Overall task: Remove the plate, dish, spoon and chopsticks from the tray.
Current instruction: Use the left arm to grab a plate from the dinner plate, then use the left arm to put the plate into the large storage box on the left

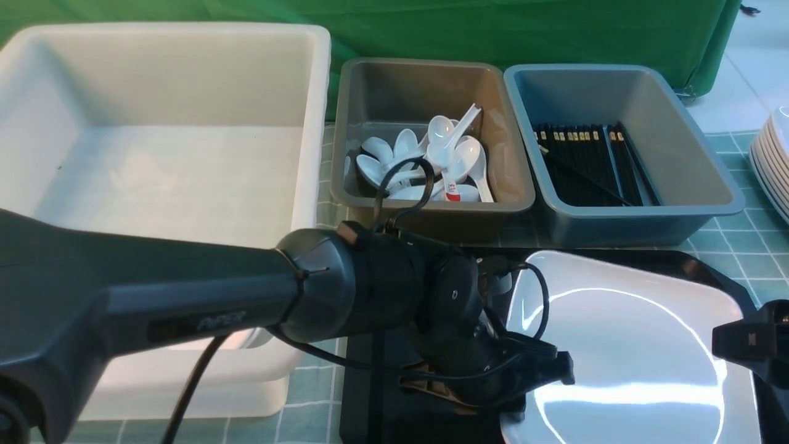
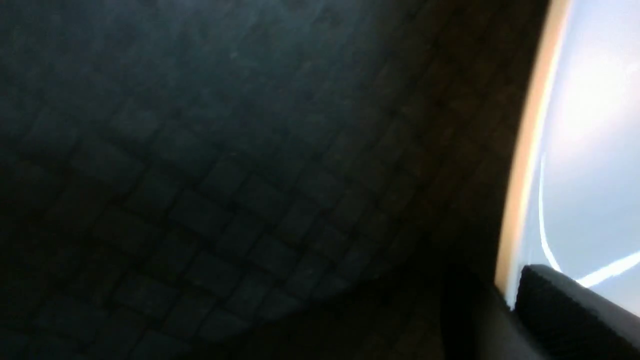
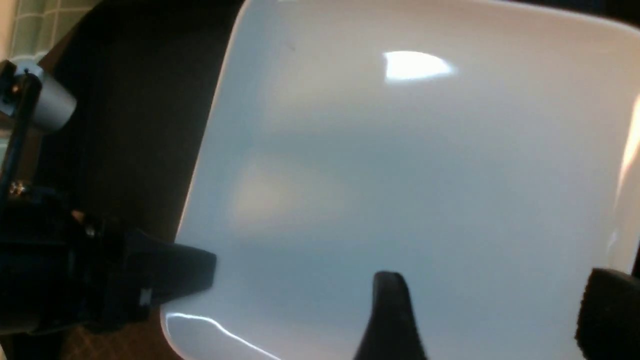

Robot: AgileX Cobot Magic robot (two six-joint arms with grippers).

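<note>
Front view: lower centre, the left gripper point(image 1: 550, 370) had a finger over the rim of the large glossy white square plate point(image 1: 629, 351), presumably to lift it off the black textured plastic tray point(image 1: 703, 262); clamping unclear. Lower right, the right gripper point(image 1: 743, 339) gaped.

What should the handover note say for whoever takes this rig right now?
Left claw: at the plate's left rim, one finger over it; grip not confirmed.
Right claw: open, above the plate's right part.
Plate: on the tray.
Done, as far as visible: spoons lie in the grey-brown tub, chopsticks in the blue-grey tub; none on the tray floor that shows. No other dish in view on the tray.
Left: take the plate off the tray, then check the hidden tray parts.
</note>
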